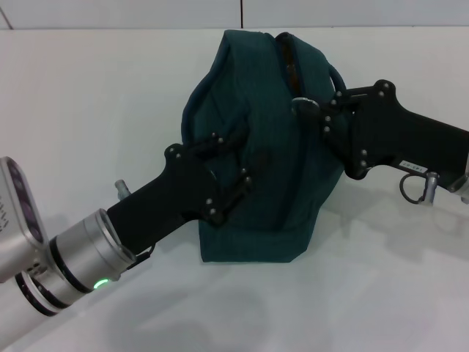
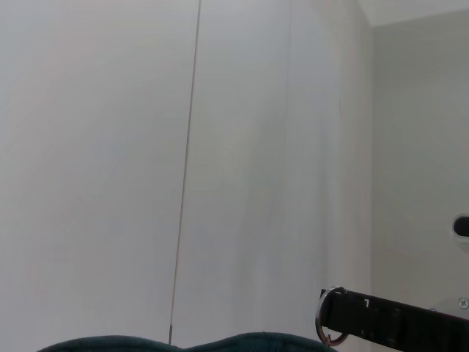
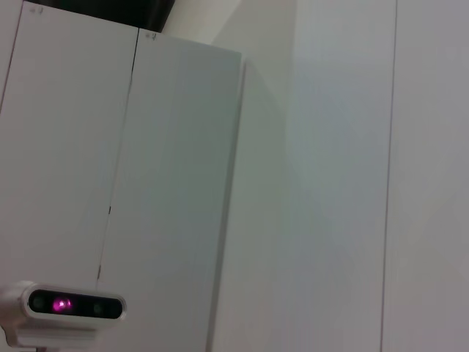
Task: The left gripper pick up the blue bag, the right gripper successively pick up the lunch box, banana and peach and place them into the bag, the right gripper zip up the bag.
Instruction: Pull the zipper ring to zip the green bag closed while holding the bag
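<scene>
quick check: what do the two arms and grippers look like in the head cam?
Both grippers, left gripper and right gripper, are matte black with visible screw heads. The left arm has a silver wrist cuff with a green light; the right carries a small white label and a metal ring.

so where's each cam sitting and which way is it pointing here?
Head view: on the robot's head, looking forward and down at the white table; shows the left gripper and right gripper, both on the blue bag.
Left wrist view: on the left wrist, facing the wall panels; shows a strip of bag and part of the right arm.
Right wrist view: on the right wrist, facing a white cabinet; shows a camera unit, neither gripper.
Shared: head and left wrist views both show the bag.
</scene>
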Available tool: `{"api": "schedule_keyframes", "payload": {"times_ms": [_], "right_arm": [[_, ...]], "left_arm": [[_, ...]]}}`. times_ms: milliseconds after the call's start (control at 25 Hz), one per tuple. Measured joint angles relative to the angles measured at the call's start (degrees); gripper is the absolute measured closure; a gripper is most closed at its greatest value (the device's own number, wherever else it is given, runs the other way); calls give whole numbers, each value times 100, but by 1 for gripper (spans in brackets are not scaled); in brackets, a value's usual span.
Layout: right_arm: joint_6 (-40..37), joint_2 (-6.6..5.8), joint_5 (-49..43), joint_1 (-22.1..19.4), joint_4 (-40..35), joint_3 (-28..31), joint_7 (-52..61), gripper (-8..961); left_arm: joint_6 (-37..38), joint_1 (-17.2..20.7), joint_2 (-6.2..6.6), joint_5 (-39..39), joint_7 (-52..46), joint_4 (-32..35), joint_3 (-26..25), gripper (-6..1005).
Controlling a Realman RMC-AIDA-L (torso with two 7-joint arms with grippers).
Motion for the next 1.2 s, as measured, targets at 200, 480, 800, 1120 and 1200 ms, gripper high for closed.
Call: {"api": "schedule_keyframes", "payload": {"times_ms": [200,480,800,1120,1200], "right_arm": [[-20,0,6,-8,20,0,0,935],[-34,0,9,-19,34,4,1,935],[-12,-17,345,-154,85,46,0,935],[14,-22,1124,-276,442,57,-660,935],[6,-15,1258,-288,524,55,-838,935]], "left_arm": [[3,16,0,93,31,52,8,668],[4,51,0,626,179,296,13,894],[16,151,39,807,389,502,93,949],[10,371,72,881,318,897,172,950],[-13,378,84,842,318,903,150,950]]}}
